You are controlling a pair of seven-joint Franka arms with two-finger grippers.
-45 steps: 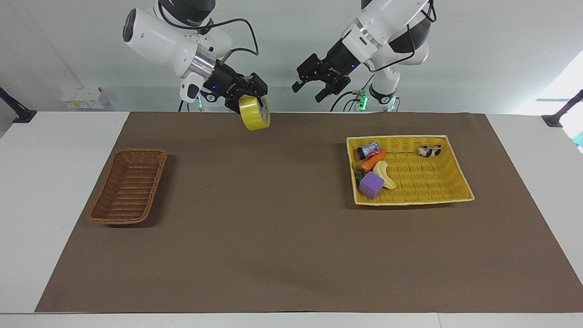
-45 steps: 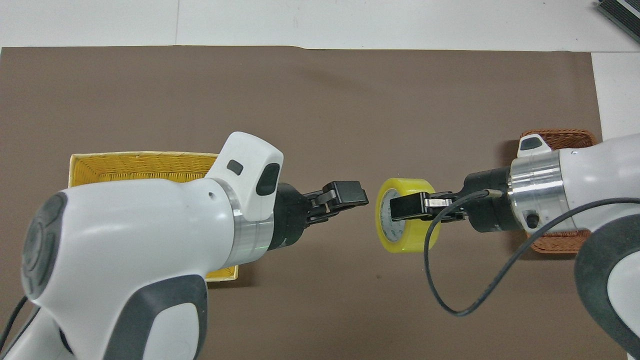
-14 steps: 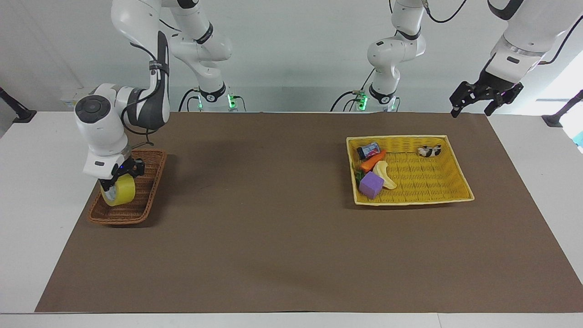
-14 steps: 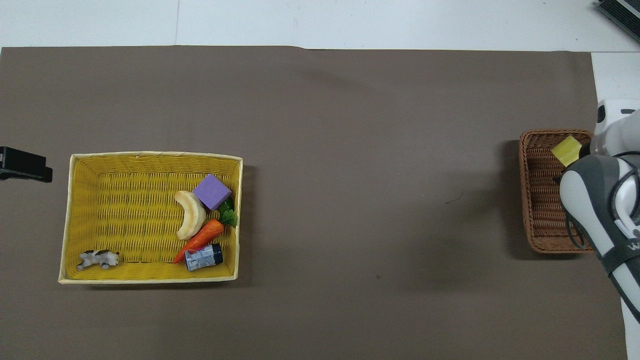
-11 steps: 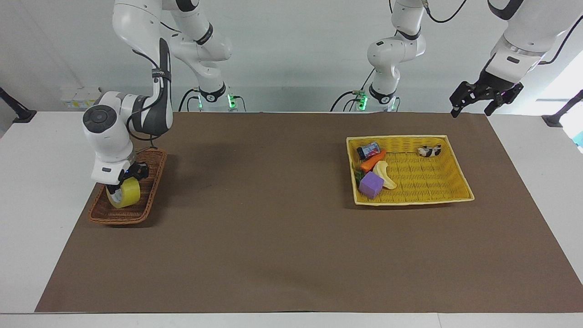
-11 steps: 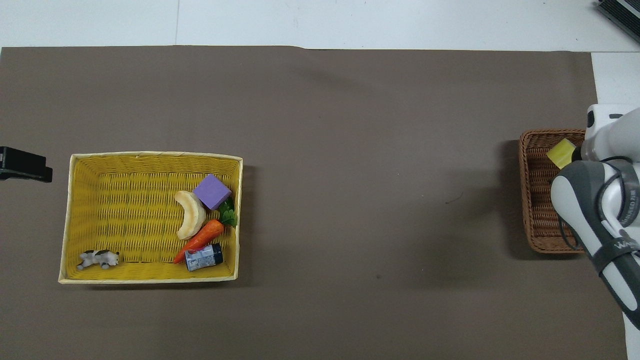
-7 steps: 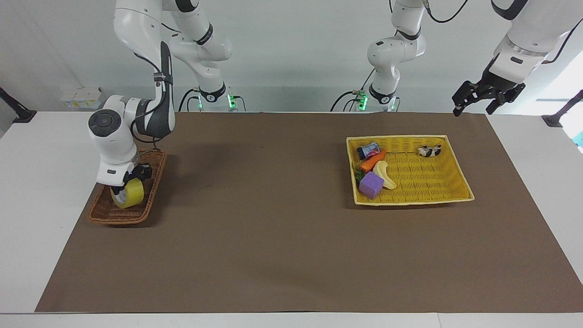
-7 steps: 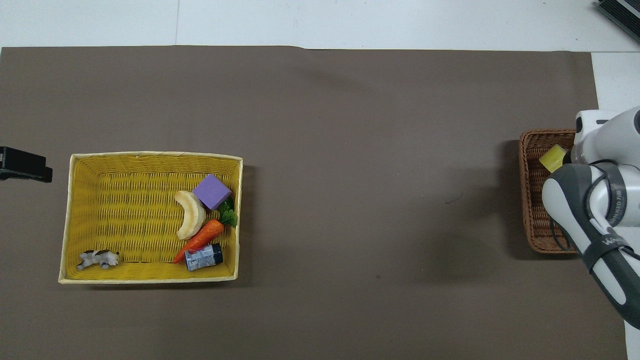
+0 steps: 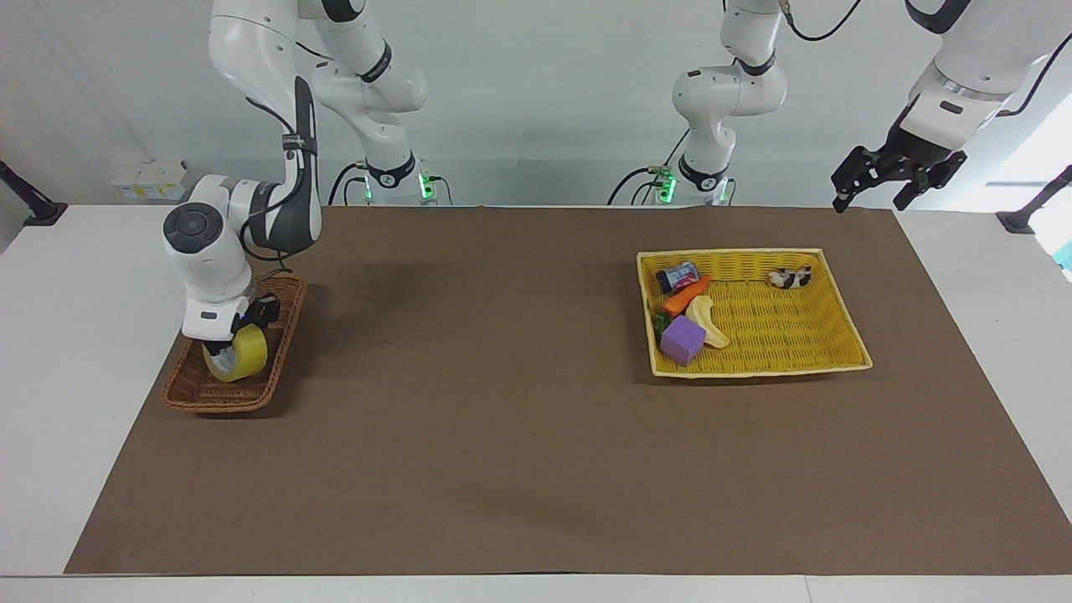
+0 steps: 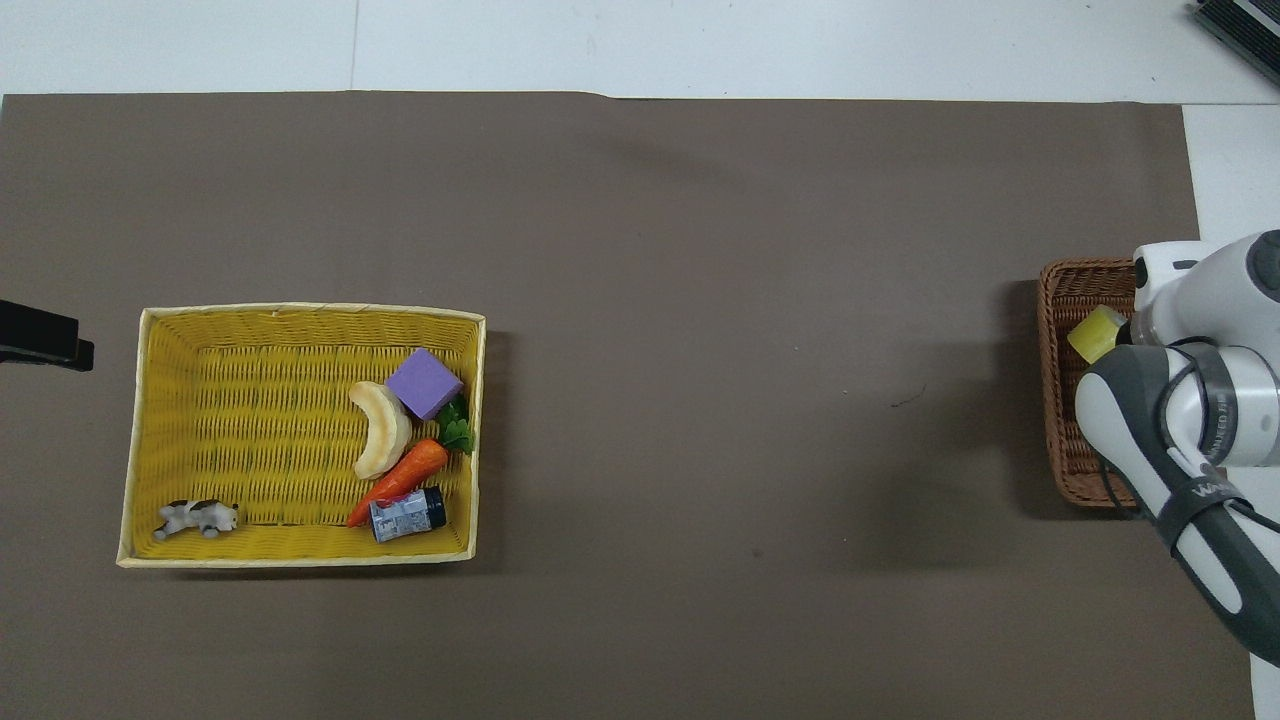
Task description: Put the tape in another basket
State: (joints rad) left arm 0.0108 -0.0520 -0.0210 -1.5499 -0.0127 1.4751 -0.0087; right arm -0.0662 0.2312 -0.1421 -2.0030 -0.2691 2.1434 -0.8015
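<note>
The yellow tape [image 9: 237, 353] stands on edge, low inside the brown wicker basket [image 9: 219, 397] at the right arm's end of the table. My right gripper [image 9: 235, 333] points straight down into the basket and is shut on the roll's top. I cannot tell whether the roll touches the basket's floor. In the overhead view only a corner of the tape [image 10: 1096, 333] shows in the basket [image 10: 1060, 420]; the arm hides the rest. My left gripper [image 9: 889, 182] is open and empty, raised over the table's corner at the left arm's end.
A flat yellow woven tray [image 9: 842, 362] lies toward the left arm's end. It holds a purple cube [image 9: 682, 339], a banana, a carrot, a small can and a toy cow [image 9: 790, 277]. A brown mat covers the table.
My right gripper has carried the tape from mid-air down into the brown basket, then shifted it slightly toward the basket's middle. My left gripper has withdrawn to the table's corner and holds still.
</note>
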